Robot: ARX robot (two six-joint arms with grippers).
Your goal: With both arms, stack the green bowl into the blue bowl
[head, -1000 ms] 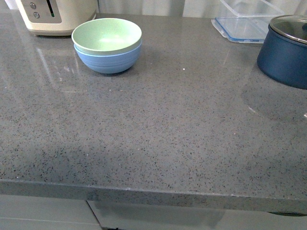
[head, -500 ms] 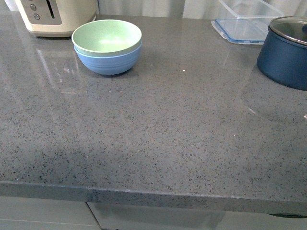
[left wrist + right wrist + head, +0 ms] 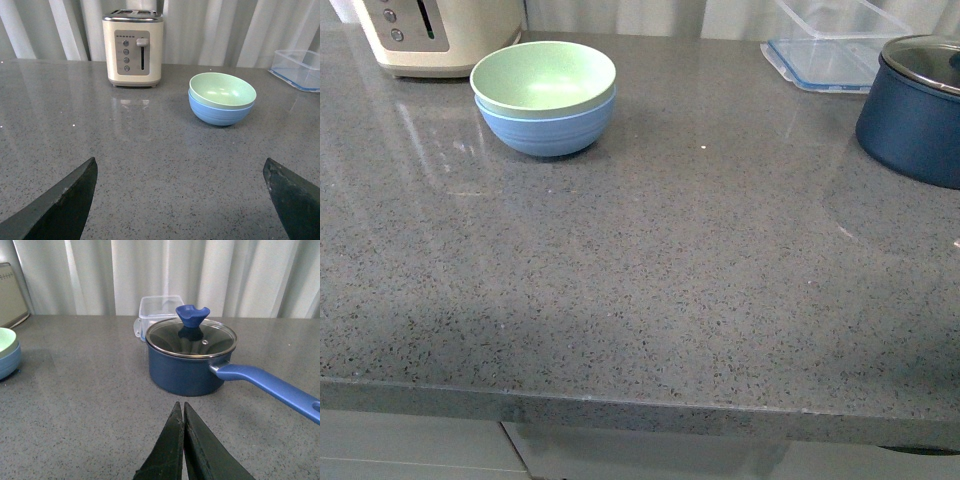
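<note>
The pale green bowl (image 3: 542, 76) sits nested inside the light blue bowl (image 3: 546, 128) at the back left of the grey counter. The pair also shows in the left wrist view, green bowl (image 3: 222, 90) in blue bowl (image 3: 220, 113), well ahead of my left gripper (image 3: 180, 172), which is open wide and empty. In the right wrist view the bowls' edge (image 3: 7, 356) shows at the left side. My right gripper (image 3: 180, 412) is shut and empty, low over the counter in front of the navy pot. Neither gripper shows in the front view.
A cream toaster (image 3: 430, 30) stands behind the bowls, also in the left wrist view (image 3: 133, 47). A dark navy lidded pot (image 3: 918, 105) with a long blue handle (image 3: 270, 385) stands at the right. A clear plastic container (image 3: 830, 45) lies behind it. The counter's front edge (image 3: 620, 405) runs below.
</note>
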